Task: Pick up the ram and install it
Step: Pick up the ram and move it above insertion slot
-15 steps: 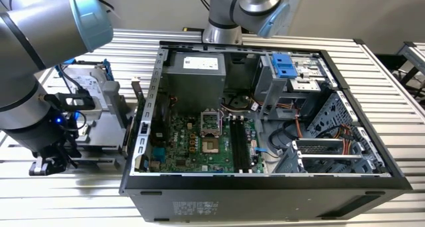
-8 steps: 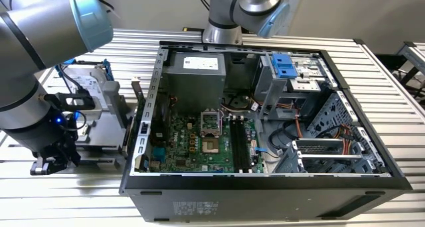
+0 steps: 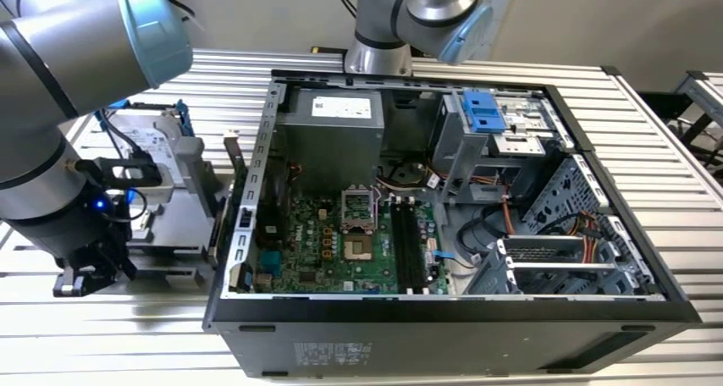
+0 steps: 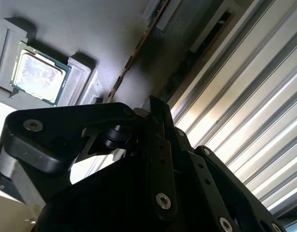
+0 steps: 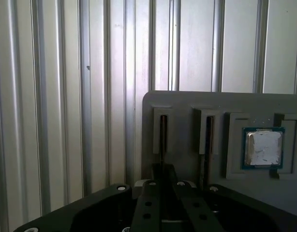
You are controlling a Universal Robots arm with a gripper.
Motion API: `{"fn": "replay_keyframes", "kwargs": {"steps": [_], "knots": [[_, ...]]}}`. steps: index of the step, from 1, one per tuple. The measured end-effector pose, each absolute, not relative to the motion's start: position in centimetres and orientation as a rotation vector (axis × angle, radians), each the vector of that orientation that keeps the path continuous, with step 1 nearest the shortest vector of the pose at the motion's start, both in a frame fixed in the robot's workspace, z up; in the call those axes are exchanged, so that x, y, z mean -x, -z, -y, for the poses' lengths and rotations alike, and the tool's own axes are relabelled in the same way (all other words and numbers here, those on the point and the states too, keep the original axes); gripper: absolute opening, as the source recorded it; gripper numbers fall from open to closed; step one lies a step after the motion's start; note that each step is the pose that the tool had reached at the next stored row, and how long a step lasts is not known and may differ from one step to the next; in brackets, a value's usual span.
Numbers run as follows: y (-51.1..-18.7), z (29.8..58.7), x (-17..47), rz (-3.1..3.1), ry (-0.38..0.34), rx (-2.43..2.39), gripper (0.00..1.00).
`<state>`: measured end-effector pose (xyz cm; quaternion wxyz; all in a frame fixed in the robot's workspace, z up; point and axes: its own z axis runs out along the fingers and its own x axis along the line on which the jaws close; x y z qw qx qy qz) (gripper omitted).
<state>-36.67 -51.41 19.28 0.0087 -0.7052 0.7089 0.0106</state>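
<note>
The gripper (image 5: 163, 178) is hanging low at the near edge of a grey holder (image 5: 187, 102) that is lying on the ribbed table (image 5: 66, 96), at the exterior view's left of the open computer case (image 3: 452, 318). The ram (image 5: 163, 137) is standing on edge in one of the holder's two upright slots, directly in line with the gripper; a second stick (image 5: 208, 140) is sitting in the neighbouring slot, and a processor chip (image 5: 263, 148) is resting in a pocket just beyond that. The jaws are clenched, not released. The main risk is coming from how thin the ram is: it is presenting only a narrow edge, so a grip that is slightly off-centre or skewed is likely to be pinching a corner, tilting the board in its slot or letting it slip free. A pull that is not running straight along the slot is apt to be jamming the board or dragging the light holder along with it. With the slots so near each other, the gripper's body is also risking a knock against the second stick. A crooked hold is further threatening a misaligned seating in the long black memory slots (image 3: 409, 242) inside the case.
</note>
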Motion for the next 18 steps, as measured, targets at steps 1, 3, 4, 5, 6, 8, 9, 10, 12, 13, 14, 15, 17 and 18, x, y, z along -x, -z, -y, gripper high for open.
{"fn": "replay_keyframes", "kwargs": {"steps": [1,3,4,5,6,8,9,10,12,13,14,15,17,18], "knots": [[-19.3,51.4,36.7,-2.215,-0.033,2.203,0.0],[-19.3,51.4,36.7,-2.215,-0.033,2.203,0.0],[-19.3,51.4,36.7,-2.215,-0.033,2.203,0.0],[-19.3,51.4,36.7,-2.215,-0.033,2.203,0.0],[-19.3,51.4,36.7,-2.215,-0.033,2.203,0.0],[-19.3,51.4,36.7,-2.215,-0.033,2.203,0.0],[-19.4,51.4,36.7,-2.215,-0.033,2.203,0.0],[-19.6,51.4,36.7,-2.215,-0.033,2.203,0.0],[-20.5,51.4,36.7,-2.215,-0.033,2.203,0.0],[-21.0,51.4,36.7,-2.215,-0.033,2.203,0.0],[-21.4,51.4,36.7,-2.215,-0.033,2.203,0.0],[-21.9,51.4,36.7,-2.215,-0.033,2.203,0.0],[-22.8,51.4,36.7,-2.215,-0.033,2.203,0.0],[-23.3,51.4,36.7,-2.215,-0.033,2.203,0.0]]}}
